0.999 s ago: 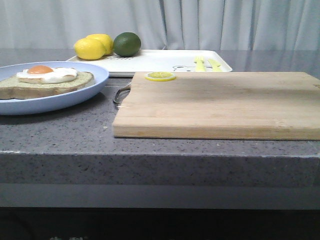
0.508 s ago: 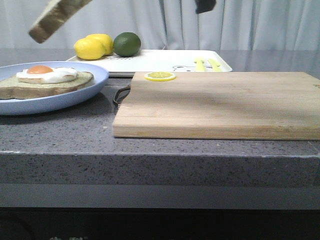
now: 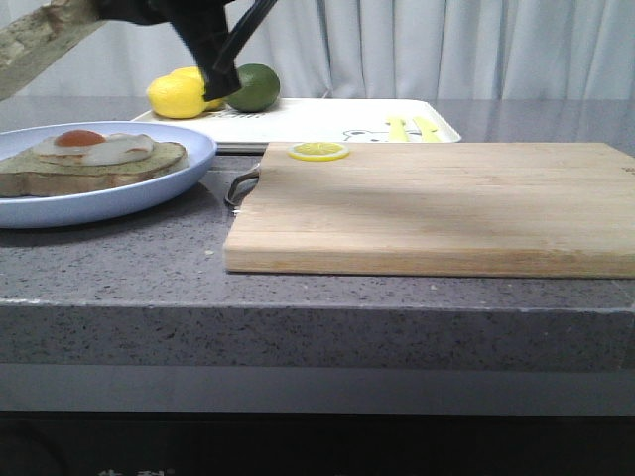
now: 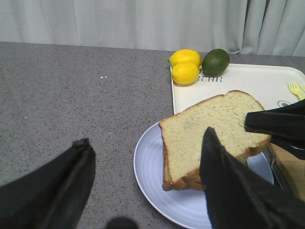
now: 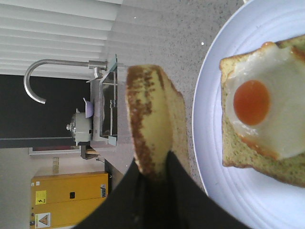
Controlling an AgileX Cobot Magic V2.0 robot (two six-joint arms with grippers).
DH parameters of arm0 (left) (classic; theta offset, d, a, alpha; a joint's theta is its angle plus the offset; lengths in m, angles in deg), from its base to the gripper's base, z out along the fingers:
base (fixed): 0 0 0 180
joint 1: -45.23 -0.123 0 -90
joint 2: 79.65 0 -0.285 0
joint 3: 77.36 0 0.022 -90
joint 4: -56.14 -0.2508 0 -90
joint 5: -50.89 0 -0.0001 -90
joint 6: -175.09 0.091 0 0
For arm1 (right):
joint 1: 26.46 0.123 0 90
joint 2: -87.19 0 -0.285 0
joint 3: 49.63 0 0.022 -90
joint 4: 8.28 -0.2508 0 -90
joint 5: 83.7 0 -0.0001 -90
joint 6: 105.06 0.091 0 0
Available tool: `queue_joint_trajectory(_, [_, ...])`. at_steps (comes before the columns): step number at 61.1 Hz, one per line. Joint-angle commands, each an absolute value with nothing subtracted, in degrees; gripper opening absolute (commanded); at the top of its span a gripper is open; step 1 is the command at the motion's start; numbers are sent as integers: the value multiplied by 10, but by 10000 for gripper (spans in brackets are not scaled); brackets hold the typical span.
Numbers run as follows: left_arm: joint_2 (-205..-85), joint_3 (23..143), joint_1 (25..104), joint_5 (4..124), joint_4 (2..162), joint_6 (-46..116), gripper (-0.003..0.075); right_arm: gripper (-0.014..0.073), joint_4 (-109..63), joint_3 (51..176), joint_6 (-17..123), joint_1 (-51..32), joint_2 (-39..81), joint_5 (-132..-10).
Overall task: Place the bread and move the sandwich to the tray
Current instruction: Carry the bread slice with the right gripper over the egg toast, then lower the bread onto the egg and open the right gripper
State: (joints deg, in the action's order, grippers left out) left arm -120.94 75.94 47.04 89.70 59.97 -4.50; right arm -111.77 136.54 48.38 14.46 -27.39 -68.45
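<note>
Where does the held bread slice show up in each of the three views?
Front view: bread at the top left corner, tilted, above the blue plate.
Left wrist view: centre right, over the plate.
Right wrist view: edge-on at centre, clamped in the right gripper.
Shared landmark: the plate.

The right gripper (image 5: 152, 183) hangs over the right side of the blue plate, its jaws clamped on the crust edge of the bread (image 5: 155, 119), which it holds tilted in the air. The left gripper (image 4: 147, 181) hovers beside it, its dark fingers (image 4: 228, 186) spread wide and gripping nothing.
</note>
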Motion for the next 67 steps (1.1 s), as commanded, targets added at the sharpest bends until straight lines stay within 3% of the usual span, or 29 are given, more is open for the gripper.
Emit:
queue_joint_trajectory(1, [-1215, 775, 470, 848, 602, -49, 472, -37, -1188, 1413, 489, 144, -266, -681])
queue_joint_trajectory(31, [-1215, 775, 470, 847, 602, -49, 472, -22, -1184, 1419, 487, 143, -293, -735])
queue_joint_trajectory(50, [-1215, 775, 470, 844, 602, -49, 472, 238, -1168, 1407, 487, 142, -293, -715])
queue_joint_trajectory(67, [-1215, 775, 470, 844, 598, -49, 472, 363, -1062, 1406, 486, 122, -283, -665])
